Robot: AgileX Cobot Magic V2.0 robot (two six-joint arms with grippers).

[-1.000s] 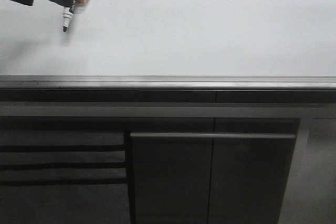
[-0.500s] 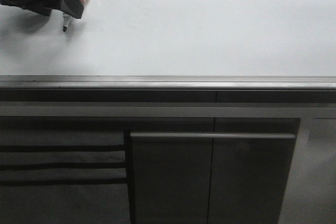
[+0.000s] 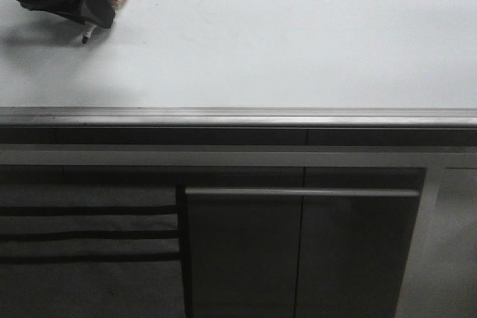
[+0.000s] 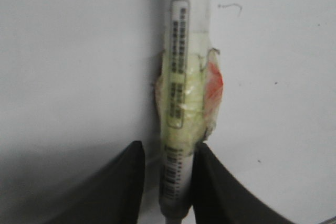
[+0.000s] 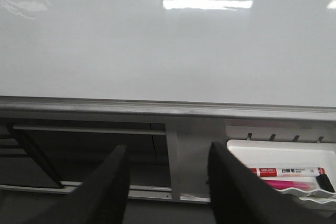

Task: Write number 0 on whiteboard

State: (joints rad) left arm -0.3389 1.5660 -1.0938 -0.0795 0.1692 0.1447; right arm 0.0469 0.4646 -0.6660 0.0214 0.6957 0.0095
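Observation:
The whiteboard (image 3: 298, 42) is a large glossy white board with a grey edge strip (image 3: 238, 115). No number 0 shows on it in any view. My left gripper (image 3: 91, 14) is at the board's far left, shut on a white marker whose black tip (image 3: 86, 37) sits at the board surface. In the left wrist view the gripper (image 4: 168, 182) clamps the marker (image 4: 184, 51), which is wrapped in yellowish and red tape. A short thin black stroke (image 4: 231, 7) lies on the board beside it. My right gripper (image 5: 170, 182) is open and empty in front of the board's edge strip (image 5: 168, 107).
Dark grey cabinet panels (image 3: 298, 251) with a long handle bar (image 3: 302, 192) stand below the board. A white tray (image 5: 283, 174) holding a red marker (image 5: 286, 171) and a pink one sits under the board's right end.
My left gripper has swung down over the marker and now covers most of it. The marker tip has shifted slightly left and the marker has tilted.

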